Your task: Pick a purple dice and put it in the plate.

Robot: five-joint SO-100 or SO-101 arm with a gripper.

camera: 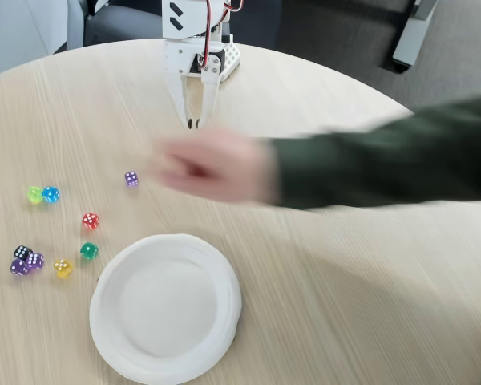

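Fixed view shows the gripper (193, 123) with fingers nearly together and empty, a lone purple dice (131, 178) lying at its eight o'clock on the tabletop (345, 281), above the plate (112, 337).

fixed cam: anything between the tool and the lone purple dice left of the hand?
In the fixed view, a blurred hand reaches in between the tool and that purple dice. Its fingers cross that line.
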